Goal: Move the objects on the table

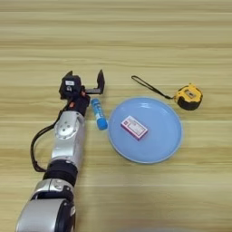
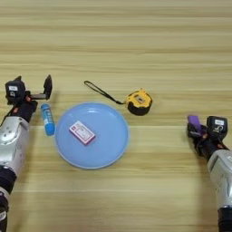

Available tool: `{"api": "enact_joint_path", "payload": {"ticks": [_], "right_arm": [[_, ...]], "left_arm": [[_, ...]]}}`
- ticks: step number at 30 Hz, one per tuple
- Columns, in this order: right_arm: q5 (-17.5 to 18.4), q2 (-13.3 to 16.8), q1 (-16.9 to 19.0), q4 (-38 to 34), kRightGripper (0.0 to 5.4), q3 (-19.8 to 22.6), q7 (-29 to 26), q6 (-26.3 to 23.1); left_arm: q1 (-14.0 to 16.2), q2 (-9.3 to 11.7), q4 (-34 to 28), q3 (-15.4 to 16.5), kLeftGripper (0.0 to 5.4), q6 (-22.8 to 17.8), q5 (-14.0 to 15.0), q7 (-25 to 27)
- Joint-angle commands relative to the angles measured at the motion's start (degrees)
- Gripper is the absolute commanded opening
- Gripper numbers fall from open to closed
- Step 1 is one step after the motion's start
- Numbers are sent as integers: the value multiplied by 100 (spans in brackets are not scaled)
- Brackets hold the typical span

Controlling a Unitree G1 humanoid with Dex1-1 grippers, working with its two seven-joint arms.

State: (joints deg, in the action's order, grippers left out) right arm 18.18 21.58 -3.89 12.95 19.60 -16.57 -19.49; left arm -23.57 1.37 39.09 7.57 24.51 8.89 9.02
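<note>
At the centre of the table (image 1: 136, 36), a round light-blue plate (image 1: 165, 140) lies flat on the light wood. The flat red-and-white box (image 1: 134, 127) rests inside it, a little left of the plate's middle, set at an angle to the plank grain.

Just left of the plate, the blue glue stick (image 1: 99, 114) lies on its side on the wood, blue cap at the far end, its near end close to the plate rim but apart from it.

Left gripper (image 1: 84, 79): sits at the far end of the glue stick, fingers spread wide and released, nothing between them. The right-hand finger (image 1: 100, 81) stands just beyond the cap; contact between finger and cap cannot be told. The silver forearm runs from the near left corner up to it.

Far right of the plate, the yellow tape measure (image 1: 188, 96) sits on the table, near the rim but not touching. Its black strap (image 1: 149, 87) trails left and far across the wood.

Right gripper (image 2: 197, 129): at the right edge of the table, well apart from the plate, seen in the right eye view only. The purple block (image 2: 195, 122) is at its fingers, which are closed on it; only the block's far end shows.
</note>
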Motion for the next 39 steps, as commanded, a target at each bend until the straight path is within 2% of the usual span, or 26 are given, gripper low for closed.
{"api": "enact_joint_path", "payload": {"ticks": [1,8,16,28,39], "right_arm": [[44,-194,219,-513,142,-157,37,-198],[-47,-337,500,-2154,142,-484,268,-426],[-72,-454,660,-3349,142,-1026,365,-784],[-414,-663,552,-3667,142,-2374,230,-1001],[-718,-941,366,-3024,142,-3103,102,-908]], "left_arm": [[-54,32,22,-14,540,29,-80,-22],[-58,36,29,-9,540,30,-73,-15],[-56,34,28,-8,540,32,-69,-13],[-40,24,-9,-15,540,19,-71,-21],[-32,-4,-30,-32,540,13,-80,-46]]}}
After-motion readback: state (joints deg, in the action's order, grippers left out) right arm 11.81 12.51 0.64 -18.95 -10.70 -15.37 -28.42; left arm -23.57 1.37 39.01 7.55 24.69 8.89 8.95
